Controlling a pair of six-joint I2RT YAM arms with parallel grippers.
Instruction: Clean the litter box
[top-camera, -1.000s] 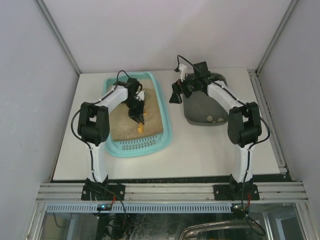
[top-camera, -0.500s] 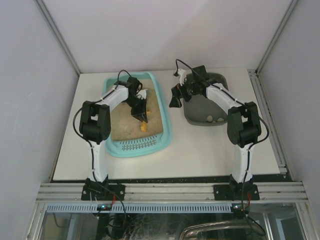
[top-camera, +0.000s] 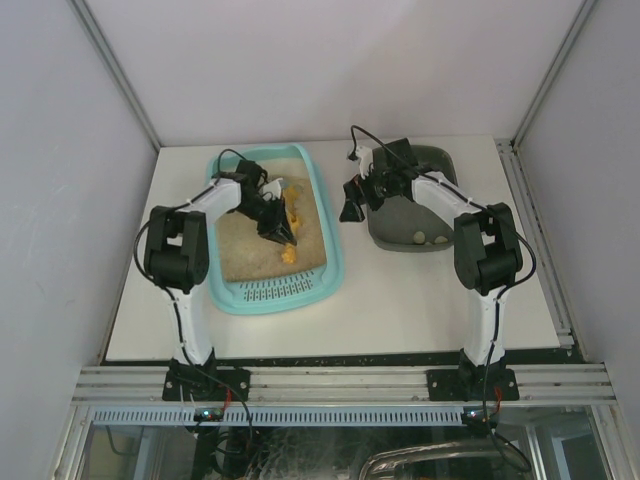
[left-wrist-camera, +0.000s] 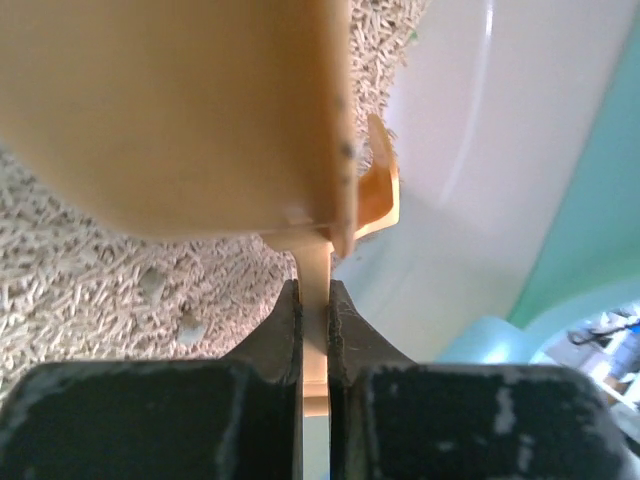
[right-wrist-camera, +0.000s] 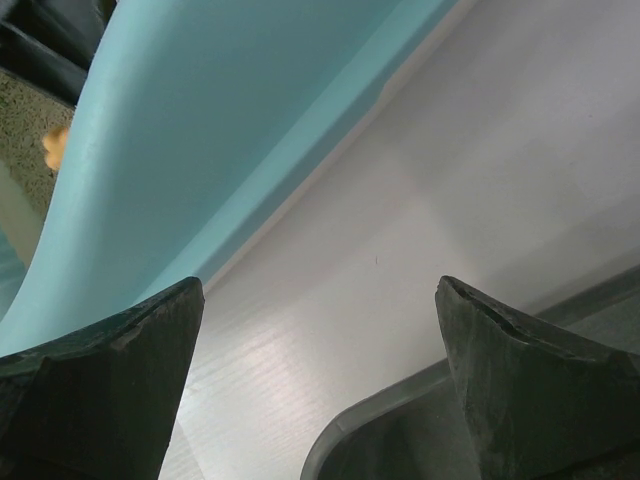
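Observation:
The light-teal litter box (top-camera: 334, 268) lies on the left of the table, with tan litter (top-camera: 240, 250) and a slotted grate strip (top-camera: 275, 291) at its near end. My left gripper (top-camera: 272, 224) is inside it, shut on the thin handle of an orange scoop (top-camera: 289, 252). In the left wrist view the scoop (left-wrist-camera: 180, 110) hangs just over the litter (left-wrist-camera: 90, 290), its handle clamped in my left gripper (left-wrist-camera: 314, 298). My right gripper (top-camera: 352, 201) is open and empty over the table between the litter box and the dark grey tray (top-camera: 392, 236). In the right wrist view, my right gripper (right-wrist-camera: 320, 300) shows nothing between its jaws.
The dark grey tray holds a few small pale lumps (top-camera: 428, 238) at its near end. In the right wrist view the litter box's outer wall (right-wrist-camera: 220, 130) is at the left and the grey tray's rim (right-wrist-camera: 390, 425) is below. White enclosure walls surround the table.
My left arm's elbow has swung to the left, and the scoop has shifted slightly right inside the litter box. My right gripper has hardly moved.

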